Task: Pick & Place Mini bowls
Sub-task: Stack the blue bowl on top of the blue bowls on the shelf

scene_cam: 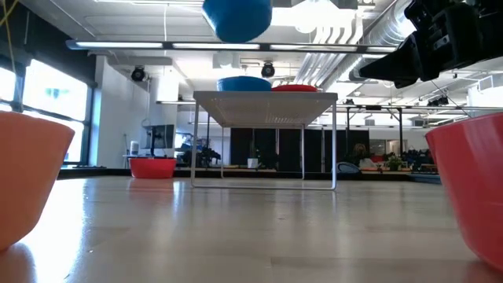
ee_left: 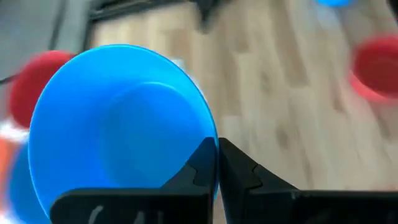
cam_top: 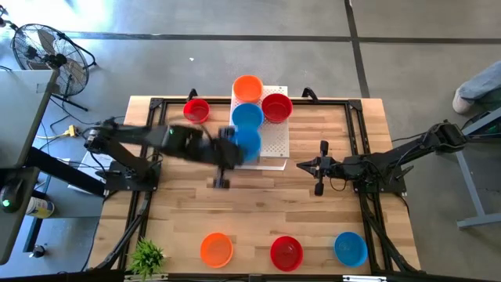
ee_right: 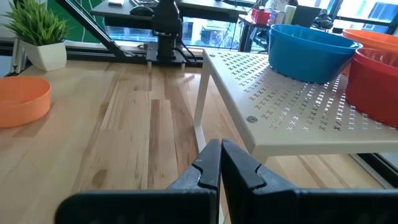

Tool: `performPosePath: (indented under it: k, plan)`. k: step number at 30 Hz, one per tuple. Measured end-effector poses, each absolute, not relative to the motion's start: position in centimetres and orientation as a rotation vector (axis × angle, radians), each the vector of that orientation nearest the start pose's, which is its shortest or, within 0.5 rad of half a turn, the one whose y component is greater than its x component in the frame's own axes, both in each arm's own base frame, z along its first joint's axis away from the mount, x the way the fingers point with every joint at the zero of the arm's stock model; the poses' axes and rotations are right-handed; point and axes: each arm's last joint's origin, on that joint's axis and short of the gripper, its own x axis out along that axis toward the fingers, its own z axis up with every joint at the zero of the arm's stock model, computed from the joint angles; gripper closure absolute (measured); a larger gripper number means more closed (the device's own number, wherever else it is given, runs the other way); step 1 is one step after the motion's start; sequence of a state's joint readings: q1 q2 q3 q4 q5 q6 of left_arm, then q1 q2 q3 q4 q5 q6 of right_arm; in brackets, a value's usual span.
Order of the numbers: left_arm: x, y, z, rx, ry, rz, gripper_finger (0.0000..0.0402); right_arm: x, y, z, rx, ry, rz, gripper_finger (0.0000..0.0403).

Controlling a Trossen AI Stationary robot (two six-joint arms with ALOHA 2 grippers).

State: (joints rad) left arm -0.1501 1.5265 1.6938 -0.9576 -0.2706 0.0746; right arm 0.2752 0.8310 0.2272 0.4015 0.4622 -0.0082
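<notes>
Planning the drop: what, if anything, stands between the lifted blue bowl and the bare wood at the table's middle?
Nothing visible does. The left gripper, jaws shut on the blue mini bowl's rim, holds it above the white perforated board's edge; the wood beyond is bare. The right gripper waits aside.

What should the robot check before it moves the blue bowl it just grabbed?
1. Left gripper shut on the blue bowl, fingers pinching its rim: ok.
2. Bowl lifted off the white perforated board: ok, the low view shows it hanging high above the board.
3. Bowl level in the grip: cannot tell.
4. Other bowls on the board undisturbed: ok, a second blue bowl, an orange bowl and a red bowl sit on it.
5. Right gripper out of the way: ok, shut and empty, waiting over the table to the board's right.
6. Room in the near row: ok, bare wood around the blue bowl there.
</notes>
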Motion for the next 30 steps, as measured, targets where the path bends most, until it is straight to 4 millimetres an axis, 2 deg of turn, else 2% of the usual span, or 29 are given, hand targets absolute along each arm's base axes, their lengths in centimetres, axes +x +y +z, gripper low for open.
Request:
performPosePath:
  k: [5,10,14,20,26,30]
  plan:
    - [30.0,1.8,41.7,0.172,0.803,0.181,0.04,16.7,3.4,19.0,-0.079,0.185,-0.185,0.0402]
    - [31.3,6.3,40.4,0.119,0.847,0.206,0.04,16.7,3.4,19.1,-0.079,0.184,-0.185,0.0402]
    - [32.1,8.7,39.5,0.106,0.858,0.208,0.04,16.7,3.4,19.0,-0.08,0.186,-0.185,0.0401]
    - [33.4,9.8,37.6,0.125,0.921,0.205,0.0401,16.7,3.4,19.0,-0.082,0.191,-0.185,0.0402]
    - [33.8,10.0,37.1,0.135,0.945,0.198,0.04,16.7,3.4,19.0,-0.082,0.192,-0.185,0.0402]
    - [33.8,10.0,37.2,0.116,0.933,0.212,0.0381,16.7,3.4,19.0,-0.082,0.192,-0.185,0.0401]
